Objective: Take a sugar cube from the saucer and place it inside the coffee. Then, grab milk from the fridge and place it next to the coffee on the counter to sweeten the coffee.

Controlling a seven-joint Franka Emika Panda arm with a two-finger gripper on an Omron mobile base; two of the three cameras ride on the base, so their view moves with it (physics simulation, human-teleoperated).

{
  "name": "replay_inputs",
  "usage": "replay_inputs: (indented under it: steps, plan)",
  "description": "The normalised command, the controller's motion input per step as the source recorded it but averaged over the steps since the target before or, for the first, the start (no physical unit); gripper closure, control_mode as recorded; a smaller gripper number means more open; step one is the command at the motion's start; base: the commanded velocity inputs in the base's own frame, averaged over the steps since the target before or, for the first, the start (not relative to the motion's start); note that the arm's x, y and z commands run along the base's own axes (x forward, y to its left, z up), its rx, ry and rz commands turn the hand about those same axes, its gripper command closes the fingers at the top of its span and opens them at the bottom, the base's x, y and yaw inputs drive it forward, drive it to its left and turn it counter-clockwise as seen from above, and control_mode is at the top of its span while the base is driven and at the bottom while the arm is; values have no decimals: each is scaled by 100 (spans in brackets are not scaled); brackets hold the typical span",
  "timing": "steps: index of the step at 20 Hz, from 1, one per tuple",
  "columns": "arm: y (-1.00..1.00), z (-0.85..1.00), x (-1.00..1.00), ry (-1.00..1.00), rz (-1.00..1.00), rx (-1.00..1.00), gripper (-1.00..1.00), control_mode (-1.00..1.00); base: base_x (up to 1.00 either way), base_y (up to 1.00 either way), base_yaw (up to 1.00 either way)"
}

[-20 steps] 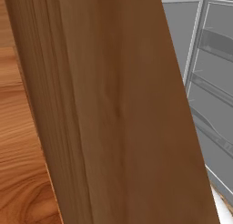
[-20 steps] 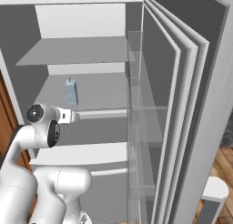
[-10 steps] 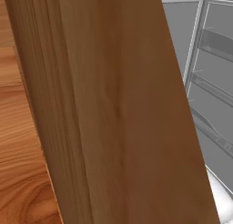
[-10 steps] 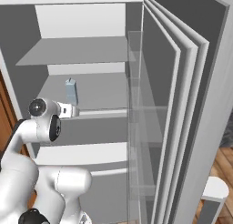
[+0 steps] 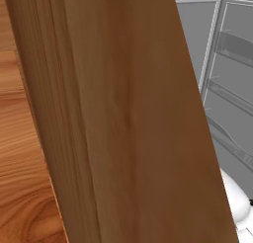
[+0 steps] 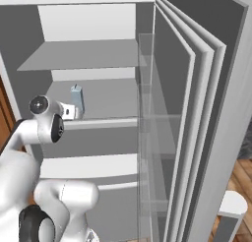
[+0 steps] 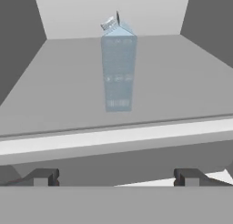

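One milk (image 7: pixel 118 68) stands beyond open tool (image 7: pixel 116 176).

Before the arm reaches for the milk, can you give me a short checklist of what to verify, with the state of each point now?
1. Fridge door open: ok.
2. Milk upright on its shelf: ok.
3. Claw open: ok, both tips stand wide apart.
4. Claw lined up with the milk: ok, in the hand view the carton sits nearly midway between the tips.
5. Path clear: cannot tell; the shelf's front edge lies between claw and carton, and whether the tips pass above it is unclear.
6. Claw around the milk: not ok, it is short of the carton.
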Motion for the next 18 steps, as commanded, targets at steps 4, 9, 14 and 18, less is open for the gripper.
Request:
replay_inputs:
  steps: [4,9,14,18]
  plan:
    - [0,1,22,1,0,0,-100,-100,0,0,0]
    - [0,0,26,0,0,1,-100,-100,0,0,0]
    - [0,0,30,0,0,3,-100,-100,0,0,0]
    - [0,0,37,1,0,1,-100,-100,0,0,0]
